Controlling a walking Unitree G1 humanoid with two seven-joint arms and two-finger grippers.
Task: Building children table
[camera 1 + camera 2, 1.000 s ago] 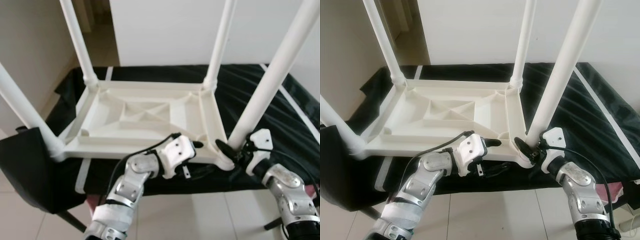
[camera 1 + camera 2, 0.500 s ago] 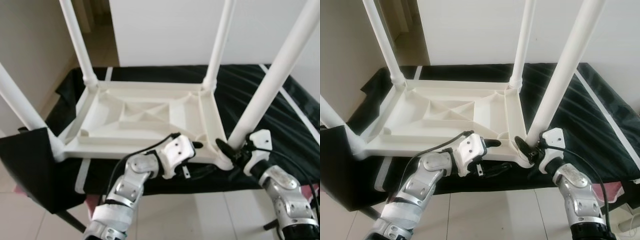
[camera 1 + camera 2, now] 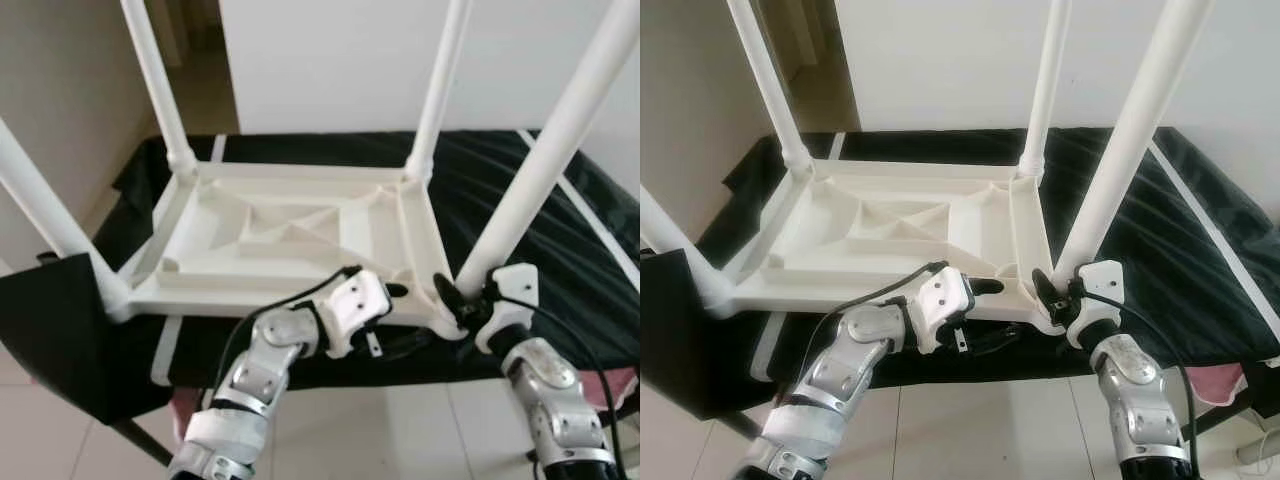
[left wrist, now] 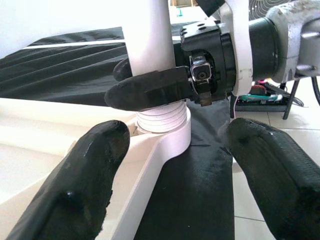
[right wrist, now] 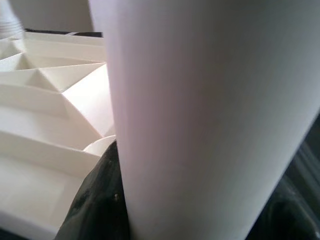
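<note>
Room: white wall behind, pale tiled floor (image 3: 420, 430) below, a doorway off to the robot's left.
Surface: low stand draped in black cloth (image 3: 570, 250); its near edge hangs toward the floor.
Table: white plastic children's table (image 3: 290, 235) lies upside down on the cloth, ribbed underside up, four white legs standing out of the corner sockets.
Near right leg: this leg (image 3: 545, 160) rises from the corner closest to the right arm; ribbed collar at its foot sits in the socket (image 4: 162, 122).
Right hand: right hand (image 3: 462, 300) is closed around the foot of that leg just above the socket, one black finger (image 4: 150, 90) lying across the tube.
Left hand: left hand (image 4: 185, 175) hovers at the same corner with its fingers spread wide apart, one over the table's rim and one over the cloth, gripping nothing.
Handling: hollow moulded plastic, so probably light and stiff; glossy tube looks slippery, and the long legs would lever hard on the sockets.
Where to hold: likely low on the leg near the collar for turning or pressing it home, and on the rim by the corner to steady the top.
Containers: shallow ribbed pockets (image 3: 270, 225) in the underside hold nothing that I can see.
</note>
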